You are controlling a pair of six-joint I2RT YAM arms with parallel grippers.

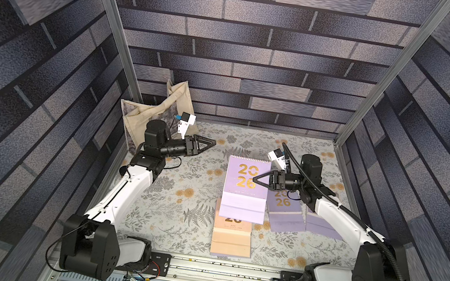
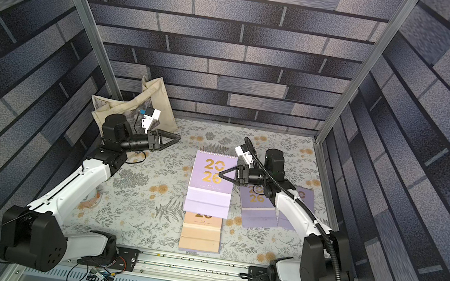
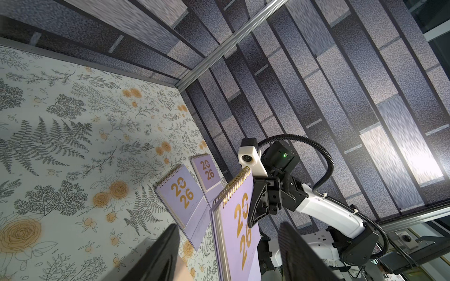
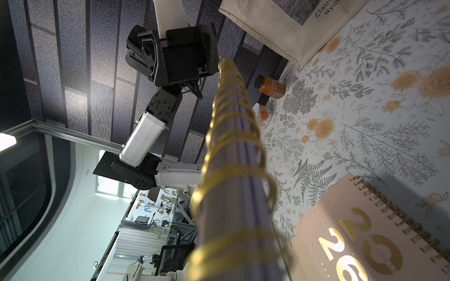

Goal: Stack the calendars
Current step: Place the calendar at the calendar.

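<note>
My right gripper (image 1: pixel 255 179) (image 2: pixel 221 174) is shut on the right edge of a lavender calendar (image 1: pixel 244 185) (image 3: pixel 239 233) and holds it above the table. In both top views this calendar covers the far part of the peach calendar (image 1: pixel 231 240) (image 4: pixel 365 238), which lies flat near the front edge. Its gold spiral (image 4: pixel 233 150) fills the right wrist view and hides the fingers. Two more lavender calendars (image 1: pixel 282 213) (image 1: pixel 323 225) lie flat under the right arm. My left gripper (image 1: pixel 212 143) (image 3: pixel 229 226) hangs open and empty at the back left, well apart from the held calendar.
A cream tote bag (image 1: pixel 158 110) leans in the back left corner behind the left arm. An orange bottle (image 4: pixel 270 87) and a small round dish (image 4: pixel 261 115) sit near the left wall. The walls enclose the floral table (image 1: pixel 169 223) on three sides.
</note>
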